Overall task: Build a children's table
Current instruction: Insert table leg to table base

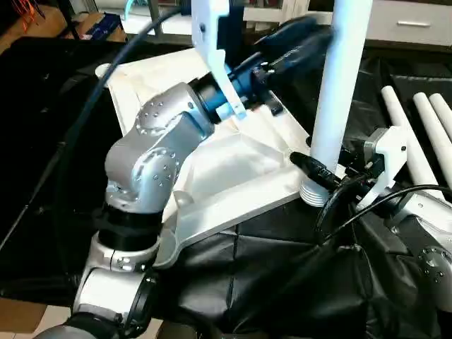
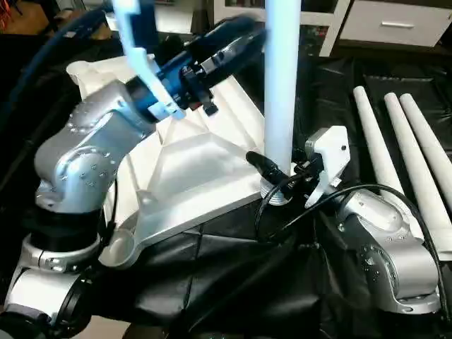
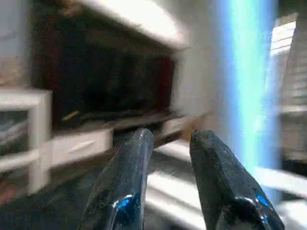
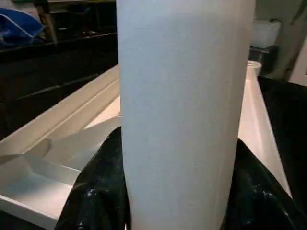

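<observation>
While upright, leg (image 2: 282,85) | clamped by right gripper (image 2: 279,176) | lettering unreadable

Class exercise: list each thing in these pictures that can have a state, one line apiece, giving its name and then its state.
Table top: upside down on the black cloth, ribbed underside up.
Upright leg: vertical, threaded end at the top's near corner, gripped low down.
Spare legs: three, lying side by side on the cloth, not fitted.
Right gripper: closed around the upright leg.
Left gripper: fingers parted, holding nothing, beside the leg.

One tabletop (image 2: 183,176), four legs (image 2: 282,78) (three loose)
</observation>
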{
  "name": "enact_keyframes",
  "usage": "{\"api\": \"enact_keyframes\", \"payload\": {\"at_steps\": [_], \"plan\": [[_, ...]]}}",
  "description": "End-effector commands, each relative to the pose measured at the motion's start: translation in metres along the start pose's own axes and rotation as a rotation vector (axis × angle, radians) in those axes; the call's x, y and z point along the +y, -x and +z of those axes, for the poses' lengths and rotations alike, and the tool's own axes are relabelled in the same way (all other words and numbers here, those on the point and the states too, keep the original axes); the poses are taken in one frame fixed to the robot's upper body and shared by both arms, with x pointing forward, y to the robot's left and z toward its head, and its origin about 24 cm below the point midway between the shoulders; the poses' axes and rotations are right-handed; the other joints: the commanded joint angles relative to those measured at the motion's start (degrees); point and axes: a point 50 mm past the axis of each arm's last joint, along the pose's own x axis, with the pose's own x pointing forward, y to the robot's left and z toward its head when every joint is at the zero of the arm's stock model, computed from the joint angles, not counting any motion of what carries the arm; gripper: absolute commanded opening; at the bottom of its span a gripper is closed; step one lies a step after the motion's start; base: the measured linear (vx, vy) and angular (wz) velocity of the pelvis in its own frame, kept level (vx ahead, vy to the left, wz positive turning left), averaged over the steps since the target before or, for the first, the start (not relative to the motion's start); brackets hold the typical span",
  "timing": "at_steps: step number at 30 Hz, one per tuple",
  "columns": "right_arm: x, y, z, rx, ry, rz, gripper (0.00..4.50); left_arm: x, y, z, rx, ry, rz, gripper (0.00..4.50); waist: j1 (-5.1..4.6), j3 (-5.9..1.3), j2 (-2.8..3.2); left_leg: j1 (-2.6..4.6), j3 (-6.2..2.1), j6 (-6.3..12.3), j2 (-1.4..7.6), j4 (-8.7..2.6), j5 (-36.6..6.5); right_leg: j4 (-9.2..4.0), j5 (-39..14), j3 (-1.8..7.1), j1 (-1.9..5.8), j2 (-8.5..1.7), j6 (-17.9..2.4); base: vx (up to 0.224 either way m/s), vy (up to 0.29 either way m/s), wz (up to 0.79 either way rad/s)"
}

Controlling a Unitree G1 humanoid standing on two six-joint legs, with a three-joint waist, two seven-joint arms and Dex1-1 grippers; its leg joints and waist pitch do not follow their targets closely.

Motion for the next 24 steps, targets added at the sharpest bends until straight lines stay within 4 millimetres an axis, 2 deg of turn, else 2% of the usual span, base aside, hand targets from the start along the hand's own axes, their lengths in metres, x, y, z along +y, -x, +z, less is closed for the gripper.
{"api": "enact_keyframes", "payload": {"at_steps": [1,2,3,6,8,10,11,13,15,18,20,23,24], "plan": [[-0.005,0.003,0.006,-0.029,0.017,-0.033,1.86,0.018,0.005,-0.008,0.034,-0.027,0.147,1.58,-0.15,-5.62,-0.94,3.12,-3.07,3.97,4.45,-4.27,-10.51,-3.59,-10.34,1.19,2.34,-2.79,-10.67,0.0,0.0,0.0],[-0.005,0.003,0.006,-0.029,0.018,-0.034,1.86,0.02,0.006,-0.01,0.041,-0.029,0.157,1.58,-0.22,-5.67,-1.11,3.08,-3.09,4.05,4.42,-4.24,-10.41,-3.58,-9.48,1.15,2.39,-2.73,-10.59,0.0,0.0,0.0],[-0.006,0.004,0.006,-0.026,0.024,-0.042,1.86,0.028,0.012,-0.022,0.111,-0.065,0.226,1.58,-0.19,-5.74,-1.01,3.08,-3.11,4.44,4.42,-4.19,-9.85,-3.54,-8.33,1.15,2.35,-2.74,-10.76,0.0,0.0,0.0],[-0.005,0.005,0.005,-0.017,0.027,-0.033,1.86,0.026,0.01,-0.025,0.141,-0.103,0.232,1.58,-0.09,-5.89,-1.0,3.1,-3.08,5.32,4.48,-4.05,-8.32,-3.26,-6.24,1.14,2.43,-2.89,-11.51,0.0,0.0,0.0],[-0.002,0.004,0.004,-0.009,0.026,-0.018,1.86,0.008,-0.004,-0.009,0.071,-0.089,0.138,1.58,0.21,-6.04,-0.96,3.3,-3.0,5.76,4.61,-3.84,-7.39,-3.1,-4.58,1.15,2.34,-3.02,-12.59,0.0,0.0,0.0],[0.0,0.003,0.002,-0.003,0.028,-0.012,1.86,-0.006,-0.012,0.003,0.02,-0.082,0.058,1.58,0.56,-6.0,-1.0,3.16,-2.97,6.44,4.78,-3.79,-5.82,-2.72,-2.1,1.09,2.4,-3.05,-14.07,0.0,0.0,0.0],[0.0,0.003,0.002,-0.002,0.028,-0.012,1.86,-0.008,-0.013,0.004,0.015,-0.081,0.05,1.58,0.64,-5.94,-1.01,3.05,-3.04,6.57,4.75,-3.8,-5.87,-2.7,-2.2,1.03,2.44,-3.07,-14.19,0.0,0.0,0.0],[-0.001,0.003,0.0,0.011,0.032,-0.017,1.86,-0.033,-0.02,0.023,-0.075,-0.042,-0.098,1.58,0.64,-5.77,-1.22,2.84,-2.99,6.56,4.66,-3.82,-6.79,-2.71,-3.6,1.05,2.66,-3.35,-14.32,0.0,0.0,0.0],[-0.002,0.004,-0.001,0.021,0.034,-0.021,1.86,-0.047,-0.02,0.033,-0.122,-0.022,-0.195,1.58,0.45,-5.47,-1.37,2.66,-3.03,6.42,4.65,-3.92,-8.46,-3.19,-6.4,1.13,2.74,-3.54,-14.08,0.0,0.0,0.0],[-0.002,0.005,-0.003,0.03,0.036,-0.025,1.86,-0.056,-0.019,0.037,-0.153,0.01,-0.284,1.58,0.14,-5.27,-1.38,2.67,-3.07,5.66,4.5,-4.07,-10.4,-3.62,-10.78,1.08,2.6,-3.29,-12.72,0.0,0.0,0.0],[-0.003,0.005,-0.004,0.034,0.036,-0.029,1.86,-0.052,-0.019,0.034,-0.14,0.011,-0.277,1.58,-0.04,-5.29,-1.33,2.81,-3.12,5.07,4.51,-4.2,-11.36,-3.8,-12.34,1.05,2.5,-3.15,-11.96,0.0,0.0,0.0],[-0.004,0.005,-0.004,0.034,0.037,-0.035,1.86,-0.034,-0.021,0.022,-0.091,0.003,-0.203,1.58,-0.24,-5.21,-1.28,3.02,-3.06,4.35,4.35,-4.35,-12.57,-4.22,-14.16,1.07,2.14,-2.84,-10.75,0.0,0.0,0.0],[-0.004,0.005,-0.004,0.032,0.04,-0.041,1.86,-0.014,-0.025,0.01,-0.03,-0.013,-0.109,1.58,-0.25,-5.36,-1.22,3.13,-3.15,3.94,4.4,-4.4,-12.75,-4.18,-14.21,1.08,2.18,-2.85,-10.38,0.0,0.0,0.0]]}}
